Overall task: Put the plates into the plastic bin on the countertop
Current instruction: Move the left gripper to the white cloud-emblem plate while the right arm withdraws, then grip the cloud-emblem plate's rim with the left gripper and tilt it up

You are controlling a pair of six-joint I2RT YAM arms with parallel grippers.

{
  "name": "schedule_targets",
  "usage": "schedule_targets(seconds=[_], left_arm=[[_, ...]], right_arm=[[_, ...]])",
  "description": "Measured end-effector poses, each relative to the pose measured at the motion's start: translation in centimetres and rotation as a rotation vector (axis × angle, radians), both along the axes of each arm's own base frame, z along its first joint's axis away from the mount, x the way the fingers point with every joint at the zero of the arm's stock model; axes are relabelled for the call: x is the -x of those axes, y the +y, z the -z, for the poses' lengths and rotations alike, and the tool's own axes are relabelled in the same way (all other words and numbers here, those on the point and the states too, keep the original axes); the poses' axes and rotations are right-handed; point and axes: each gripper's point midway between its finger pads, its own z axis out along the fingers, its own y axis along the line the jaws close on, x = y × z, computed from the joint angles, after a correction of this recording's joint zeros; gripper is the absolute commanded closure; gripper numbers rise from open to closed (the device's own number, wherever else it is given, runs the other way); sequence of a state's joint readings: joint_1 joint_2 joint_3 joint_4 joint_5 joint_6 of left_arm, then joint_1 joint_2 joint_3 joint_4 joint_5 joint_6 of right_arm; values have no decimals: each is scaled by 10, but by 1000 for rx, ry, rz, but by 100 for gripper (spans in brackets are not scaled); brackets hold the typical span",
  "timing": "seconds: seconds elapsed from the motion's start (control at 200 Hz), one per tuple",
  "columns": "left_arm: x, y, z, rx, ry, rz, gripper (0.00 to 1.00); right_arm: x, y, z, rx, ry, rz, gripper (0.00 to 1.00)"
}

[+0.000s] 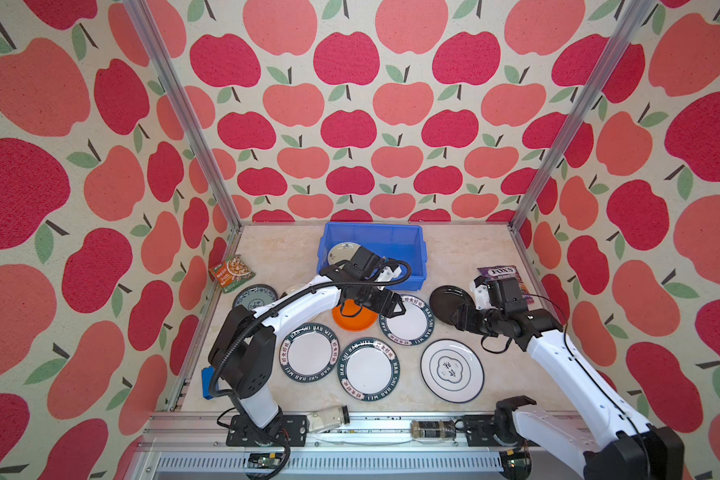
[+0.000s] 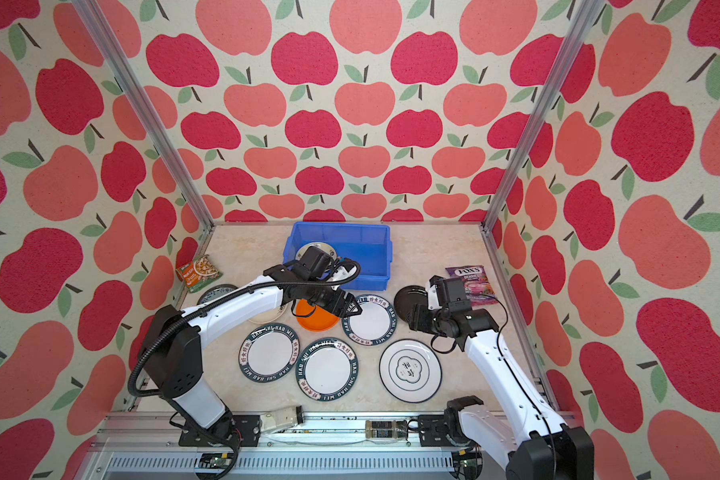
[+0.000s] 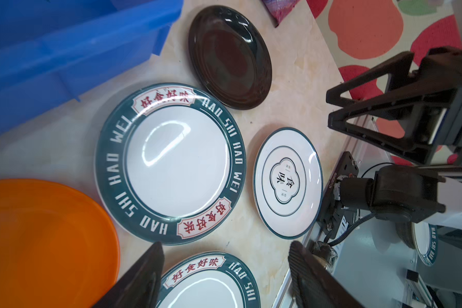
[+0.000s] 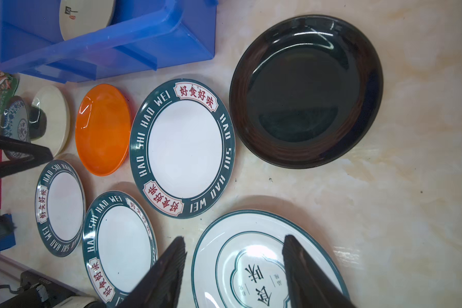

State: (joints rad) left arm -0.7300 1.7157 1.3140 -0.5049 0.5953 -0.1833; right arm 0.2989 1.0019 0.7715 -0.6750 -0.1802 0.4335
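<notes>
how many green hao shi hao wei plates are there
3, all on the countertop: the back plate right of the orange plate, the left plate and the middle plate nearer the robot. The arm hides part of the bin.

Glossy black plate (image 4: pixel 306 90), perhaps ceramic

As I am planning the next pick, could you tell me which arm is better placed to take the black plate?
Likely right. The right gripper hovers open close to the black plate, while the left gripper is over a lettered plate by the orange plate, farther away.
</notes>
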Motion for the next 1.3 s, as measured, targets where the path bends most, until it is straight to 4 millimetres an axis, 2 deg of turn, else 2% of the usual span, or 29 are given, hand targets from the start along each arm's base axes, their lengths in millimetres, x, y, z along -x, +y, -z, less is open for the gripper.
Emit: schedule_targets(seconds=[0.175, 0.265, 0.405, 0.59, 0.875, 1.151, 1.301], left_arm=[[52, -28, 12, 53, 149, 106, 42], [74, -38, 25, 54, 229, 144, 42], [92, -43, 48, 12, 318, 149, 36], [95, -50, 63, -10, 368, 119, 34], [96, -62, 97, -70, 413, 109, 39], [83, -78, 98, -71, 389, 106, 52], [82, -81, 104, -83, 398, 106, 57]], right_arm=[[1, 0, -3, -50, -16, 18, 38], [4, 2, 1, -79, -3, 20, 39], [7, 7, 9, -117, 15, 17, 39], [14, 9, 22, -150, 31, 25, 40], [14, 9, 11, -173, -28, 31, 39], [14, 9, 13, -172, -27, 32, 40], [13, 7, 13, -173, -29, 40, 40]])
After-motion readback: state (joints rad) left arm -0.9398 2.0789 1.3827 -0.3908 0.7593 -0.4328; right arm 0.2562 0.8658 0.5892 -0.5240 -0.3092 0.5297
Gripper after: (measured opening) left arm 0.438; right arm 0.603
